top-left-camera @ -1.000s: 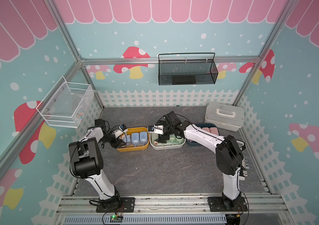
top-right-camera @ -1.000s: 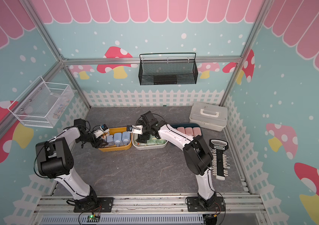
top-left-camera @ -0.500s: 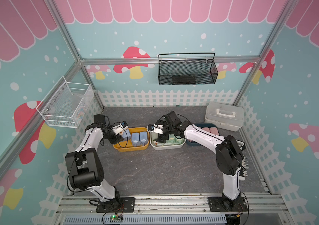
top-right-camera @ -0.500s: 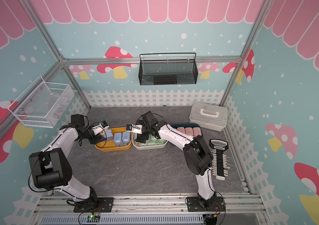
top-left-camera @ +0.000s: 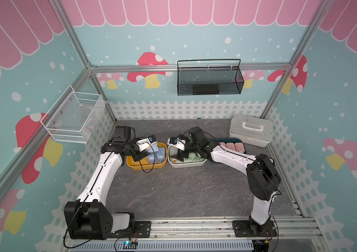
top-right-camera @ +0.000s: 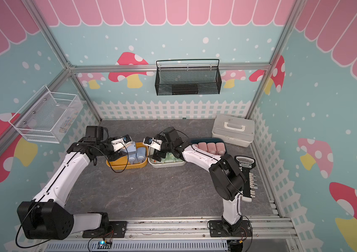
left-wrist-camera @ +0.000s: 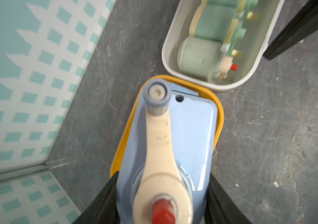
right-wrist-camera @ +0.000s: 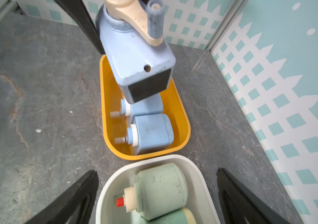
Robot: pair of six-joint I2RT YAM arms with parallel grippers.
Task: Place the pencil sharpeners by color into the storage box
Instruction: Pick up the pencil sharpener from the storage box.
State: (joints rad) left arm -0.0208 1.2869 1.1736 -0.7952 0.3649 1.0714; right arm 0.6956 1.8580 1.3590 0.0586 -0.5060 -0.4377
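The left pincer [left-wrist-camera: 161, 203] pinches a pale blue boxy plastic pencil sharpener [right-wrist-camera: 136, 64] over the yellow oval plastic tray [top-left-camera: 144, 167], two blue sharpeners [right-wrist-camera: 150, 131] lying below it, the right pincer [right-wrist-camera: 156, 173] is spread wide over the white oval plastic tray [top-left-camera: 186, 165] of pale green sharpeners [right-wrist-camera: 160, 190], and to its right a dark blue tray [top-right-camera: 201, 139] holds four pink sharpeners [top-right-camera: 211, 147].

Blue sharpeners [right-wrist-camera: 150, 131] — yellow tray [right-wrist-camera: 181, 116]; green sharpeners [right-wrist-camera: 162, 190] — white tray [right-wrist-camera: 164, 158]
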